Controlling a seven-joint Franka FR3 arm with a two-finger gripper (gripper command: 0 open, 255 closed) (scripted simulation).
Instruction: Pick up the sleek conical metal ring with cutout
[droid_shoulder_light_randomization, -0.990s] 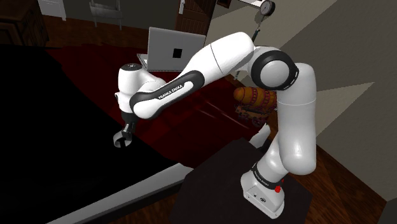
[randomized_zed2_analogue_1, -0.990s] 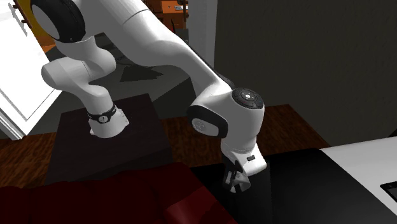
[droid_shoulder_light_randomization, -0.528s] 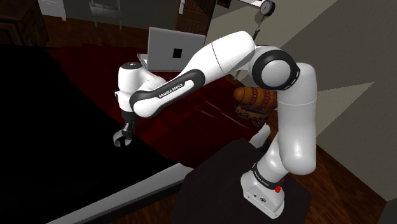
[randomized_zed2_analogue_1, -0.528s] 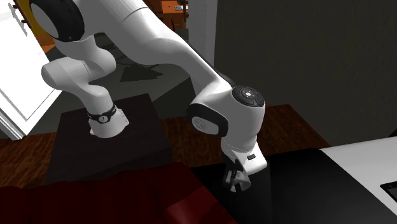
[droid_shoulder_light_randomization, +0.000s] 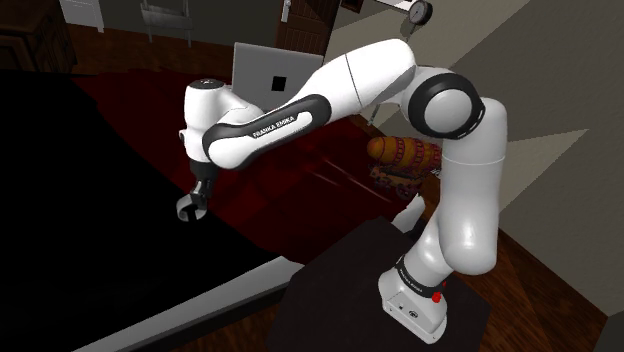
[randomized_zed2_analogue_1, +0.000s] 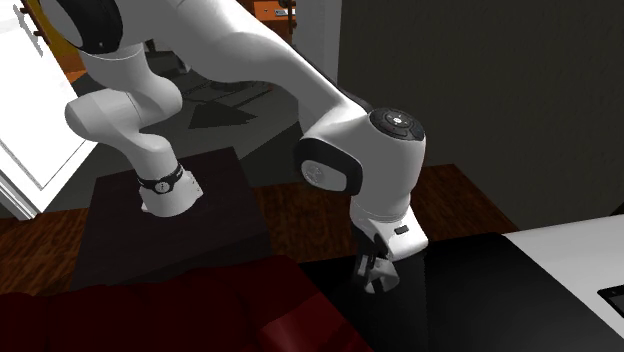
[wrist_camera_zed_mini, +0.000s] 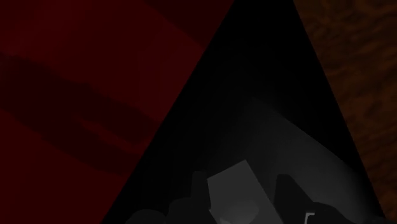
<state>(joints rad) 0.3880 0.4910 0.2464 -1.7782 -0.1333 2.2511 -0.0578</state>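
Shoulder view first: the gripper (droid_shoulder_light_randomization: 192, 206) hung at the end of the downward-pointing wrist, clear above the black surface (droid_shoulder_light_randomization: 90, 240), and a small rounded shape sat right at its tips, which I took for the grey ring (droid_shoulder_light_randomization: 189, 212). So the ring lay not off to either side of the jaws but between them, at their very ends. Over to the second exterior view: the fingers pointed down over the glossy black top (randomized_zed2_analogue_1: 500, 300) with a pale grey piece pinched low between them (randomized_zed2_analogue_1: 375, 284), and a gap showed under it, so it looked lifted free of the surface. Wrist view now: the ring (wrist_camera_zed_mini: 230, 188) sat as a grey slab squarely in the middle, dark fingers (wrist_camera_zed_mini: 198, 191) pressed to either flank, jaws clamped on it rather than standing apart. Beyond it lay the black top, a dark red cover (wrist_camera_zed_mini: 76, 76) to one side and wooden floor (wrist_camera_zed_mini: 362, 76) to the other. Its cutout and its axis I couldn't make out. By my reckoning the grip was low on the fingertips, so a straight vertical lift would suit best
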